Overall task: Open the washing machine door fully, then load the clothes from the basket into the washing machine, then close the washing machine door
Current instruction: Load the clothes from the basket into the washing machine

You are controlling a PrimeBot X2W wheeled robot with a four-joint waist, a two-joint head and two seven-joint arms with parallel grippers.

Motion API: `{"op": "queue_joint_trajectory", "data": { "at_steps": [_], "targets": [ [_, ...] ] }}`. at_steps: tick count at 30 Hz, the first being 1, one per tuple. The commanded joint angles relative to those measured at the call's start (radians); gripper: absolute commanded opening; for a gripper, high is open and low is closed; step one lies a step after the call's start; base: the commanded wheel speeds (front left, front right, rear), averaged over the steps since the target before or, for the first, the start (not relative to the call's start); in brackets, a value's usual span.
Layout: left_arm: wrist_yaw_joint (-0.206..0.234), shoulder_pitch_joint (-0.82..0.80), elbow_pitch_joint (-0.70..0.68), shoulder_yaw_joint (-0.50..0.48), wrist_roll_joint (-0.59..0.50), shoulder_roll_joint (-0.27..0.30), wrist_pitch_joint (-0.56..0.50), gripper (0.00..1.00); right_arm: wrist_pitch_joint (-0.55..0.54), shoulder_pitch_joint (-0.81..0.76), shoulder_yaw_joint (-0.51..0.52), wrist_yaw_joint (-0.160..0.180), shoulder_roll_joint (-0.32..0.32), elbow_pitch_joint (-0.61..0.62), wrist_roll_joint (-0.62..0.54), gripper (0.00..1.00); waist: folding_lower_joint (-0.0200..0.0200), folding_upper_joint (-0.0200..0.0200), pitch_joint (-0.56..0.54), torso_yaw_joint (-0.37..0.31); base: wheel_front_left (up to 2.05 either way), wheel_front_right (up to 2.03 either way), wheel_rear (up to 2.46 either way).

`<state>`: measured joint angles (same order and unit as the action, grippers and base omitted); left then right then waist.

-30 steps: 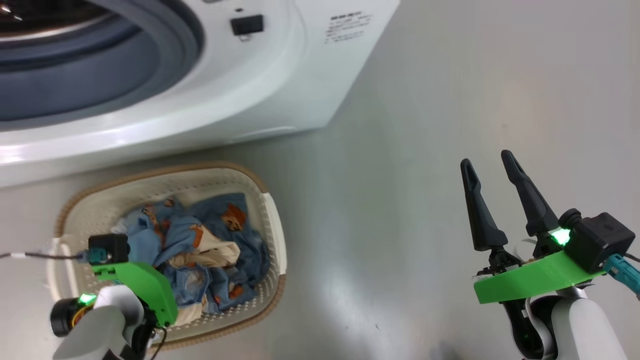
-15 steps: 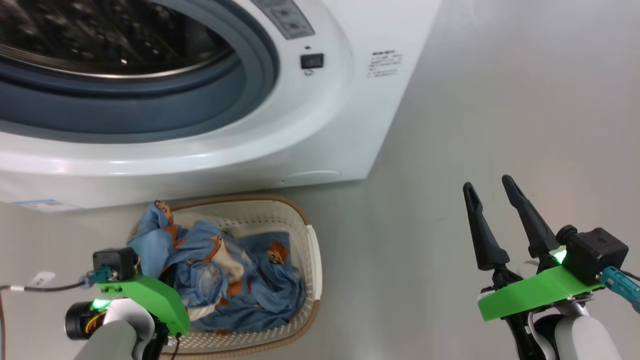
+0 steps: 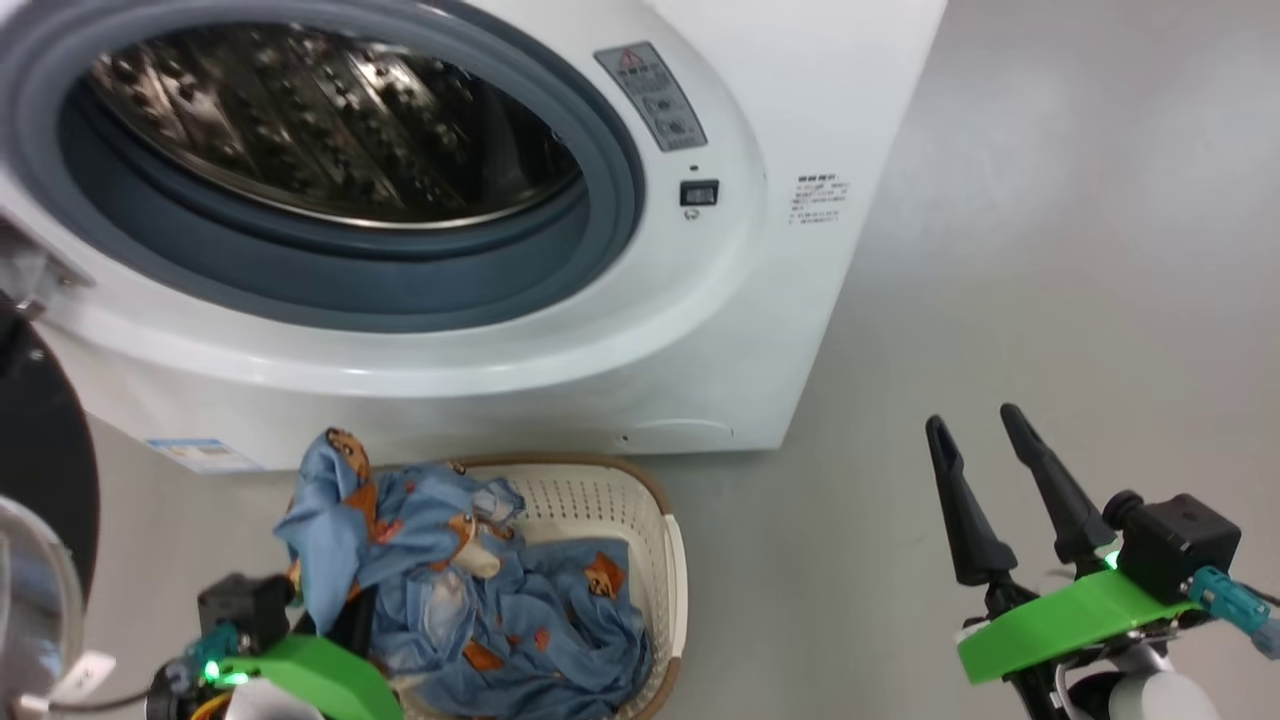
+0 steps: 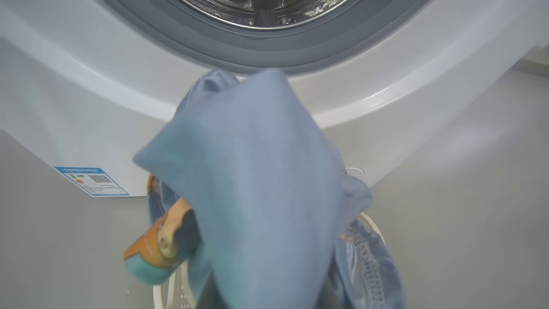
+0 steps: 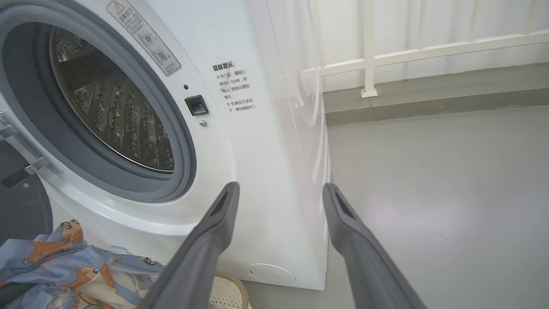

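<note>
The washing machine [image 3: 700, 330] stands in front of me, its steel drum [image 3: 330, 130] exposed. The washing machine door [image 3: 40, 450] hangs swung out at the far left, black rim and glass showing. Below the machine sits the basket [image 3: 650, 520] with the clothes [image 3: 500, 600], light-blue with orange animals. One fold is pulled up above the basket's far rim. My left gripper's green mount [image 3: 300, 680] is at the bottom left; its fingers are buried in that fold, shut on it. The clothes [image 4: 257, 193] drape across the left wrist view. My right gripper [image 3: 972, 420] [image 5: 279, 189] hovers open over bare floor, right of the basket.
Grey floor [image 3: 1050, 250] stretches to the right of the machine. A white railing [image 5: 369, 64] on a low kerb runs behind it. A blue label sticker [image 3: 200, 455] marks the machine's lower front, and the door latch [image 3: 698, 192] sits right of the opening.
The head camera has tilted up, bringing the drum into view. My left gripper has risen, drawing a fold of the clothes up out of the basket. The right gripper stays open.
</note>
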<state>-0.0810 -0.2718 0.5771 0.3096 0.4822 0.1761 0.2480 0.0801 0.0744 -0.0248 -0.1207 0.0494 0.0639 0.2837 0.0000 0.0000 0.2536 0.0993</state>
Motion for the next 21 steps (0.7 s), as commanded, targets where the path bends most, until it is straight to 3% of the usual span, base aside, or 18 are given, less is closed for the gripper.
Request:
{"op": "queue_joint_trajectory", "data": {
  "at_steps": [1, 21],
  "targets": [
    [-0.002, 0.029, -0.048, -0.053, -0.024, 0.024, 0.014, 0.0, 0.002, -0.015, -0.031, -0.01, 0.001, 0.018, 0.005, 1.0, 0.0, 0.0, -0.06, 0.019, 0.0, 0.0, 0.0],
    [-0.044, 0.233, -0.332, -0.197, -0.111, -0.047, 0.014, 0.0, 0.01, -0.091, -0.038, -0.01, 0.001, 0.0, 0.031, 1.0, 0.0, 0.0, -0.184, -0.009, 0.0, 0.0, 0.0]
  ]
}}
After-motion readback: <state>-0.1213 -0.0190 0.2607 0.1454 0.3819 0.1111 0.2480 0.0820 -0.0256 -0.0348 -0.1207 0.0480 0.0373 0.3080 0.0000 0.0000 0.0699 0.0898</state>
